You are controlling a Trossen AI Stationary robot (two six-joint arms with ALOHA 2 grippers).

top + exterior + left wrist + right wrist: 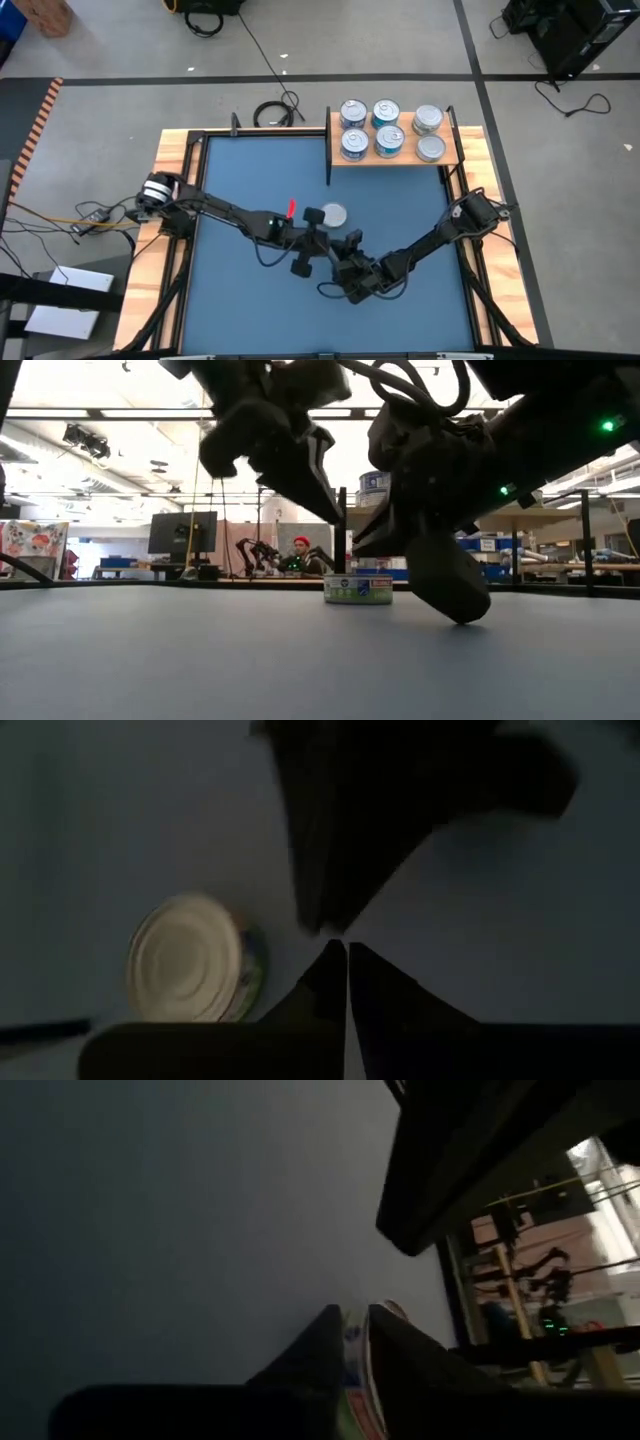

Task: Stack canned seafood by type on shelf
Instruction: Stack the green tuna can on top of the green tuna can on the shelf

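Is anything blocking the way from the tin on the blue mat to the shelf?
Nothing visible lies on the mat between the lone tin and the shelf. A thin black post stands at the shelf's near corner, and six tins already fill most of the board.

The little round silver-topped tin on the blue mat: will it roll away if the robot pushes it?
Probably not. The short round silver-topped tin sits flat on the blue mat, wider than tall, so a push should slide it, not tip it. Its shiny metal top looks smooth, maybe slippery to grip.
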